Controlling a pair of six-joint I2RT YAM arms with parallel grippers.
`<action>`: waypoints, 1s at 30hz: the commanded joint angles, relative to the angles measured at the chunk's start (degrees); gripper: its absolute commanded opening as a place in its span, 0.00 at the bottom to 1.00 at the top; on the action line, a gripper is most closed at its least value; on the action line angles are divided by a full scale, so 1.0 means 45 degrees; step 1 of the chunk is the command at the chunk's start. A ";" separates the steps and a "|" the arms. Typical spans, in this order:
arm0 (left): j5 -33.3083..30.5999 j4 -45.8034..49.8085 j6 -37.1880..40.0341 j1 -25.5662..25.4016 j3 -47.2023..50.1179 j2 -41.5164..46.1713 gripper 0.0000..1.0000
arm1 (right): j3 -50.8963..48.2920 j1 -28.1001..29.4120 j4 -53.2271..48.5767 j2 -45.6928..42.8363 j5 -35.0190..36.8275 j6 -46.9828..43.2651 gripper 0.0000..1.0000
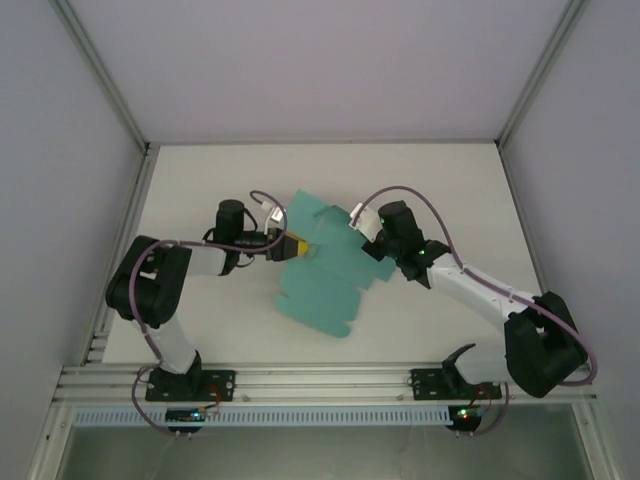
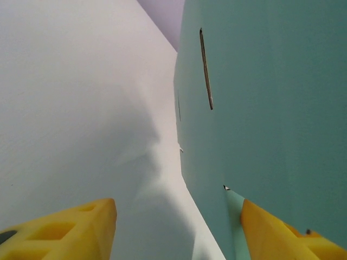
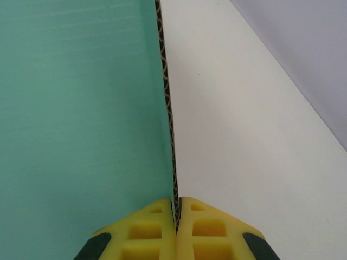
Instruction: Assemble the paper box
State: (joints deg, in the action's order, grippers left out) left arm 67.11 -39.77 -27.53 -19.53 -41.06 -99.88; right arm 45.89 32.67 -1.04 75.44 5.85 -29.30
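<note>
Now the flat teal-green card sheet [image 1: 318, 285] is held up above the white surface [image 1: 200, 185], its edge pinched in the right gripper [image 3: 177, 210], the left gripper [image 2: 178, 216] spread wide beside it, so one hard pull could bend it.

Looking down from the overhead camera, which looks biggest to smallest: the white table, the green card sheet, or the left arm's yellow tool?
1. the table
2. the paper box, a flat sheet
3. the left tool, clearly smallest
</note>
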 commanded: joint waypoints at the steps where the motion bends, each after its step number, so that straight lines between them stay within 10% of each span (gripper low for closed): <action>1: 0.0842 -0.0409 -0.0207 -0.0350 0.0081 0.0315 0.68 | 0.0044 0.0300 0.0968 -0.0035 -0.0455 0.0422 0.00; 18: 0.0389 0.1104 0.0037 -0.0193 -0.0299 0.0922 0.80 | -0.0270 0.0250 0.1313 -0.0470 -0.0382 0.0417 0.00; 20: -0.0512 0.2516 0.0620 -0.0106 -0.0491 0.1389 0.99 | -0.0255 0.0254 0.1311 -0.0540 -0.0266 0.0417 0.00; 30: -0.5718 0.6134 0.2076 0.2093 0.1556 0.5875 1.00 | -0.0391 -0.0081 0.0671 -0.1005 -0.1375 0.0415 0.00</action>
State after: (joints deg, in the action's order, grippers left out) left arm 50.50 -19.38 -21.17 -11.42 -36.38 -76.99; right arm 44.12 32.60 2.13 71.70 1.93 -28.47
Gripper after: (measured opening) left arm 0.997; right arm 0.053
